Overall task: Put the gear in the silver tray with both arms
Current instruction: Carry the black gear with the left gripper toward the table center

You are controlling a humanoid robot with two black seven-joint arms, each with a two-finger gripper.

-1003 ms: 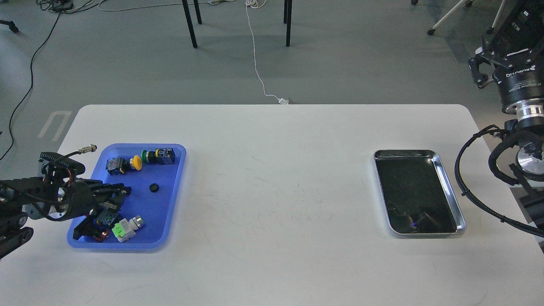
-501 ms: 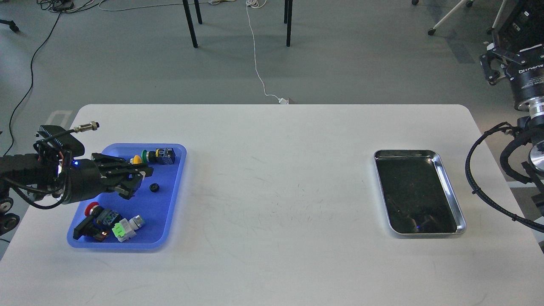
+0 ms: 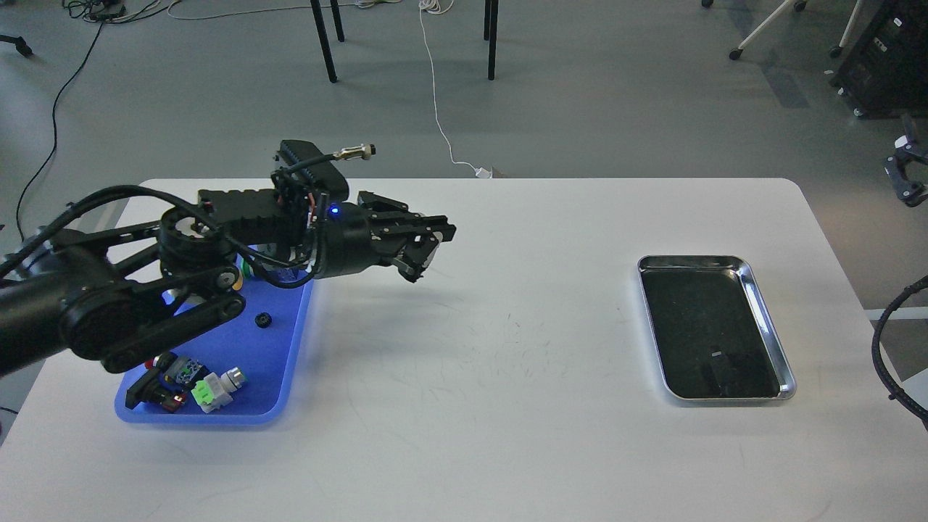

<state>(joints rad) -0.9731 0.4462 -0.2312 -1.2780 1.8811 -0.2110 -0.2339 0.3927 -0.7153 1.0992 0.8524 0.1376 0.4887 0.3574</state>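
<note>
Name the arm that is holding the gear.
Left. Its gripper hangs just right of the blue tray, already holding the gear; the right arm barely shows at the far edge.

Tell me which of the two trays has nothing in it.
The silver tray on the right: its dark floor is bare, while the blue tray on the left holds small parts.

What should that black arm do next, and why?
Probably carry the gear on toward the middle of the table. The left gripper hovers above bare table, right of the blue tray, seemingly holding the gear, while a small black part lies loose in that tray and the silver tray holds nothing.
</note>
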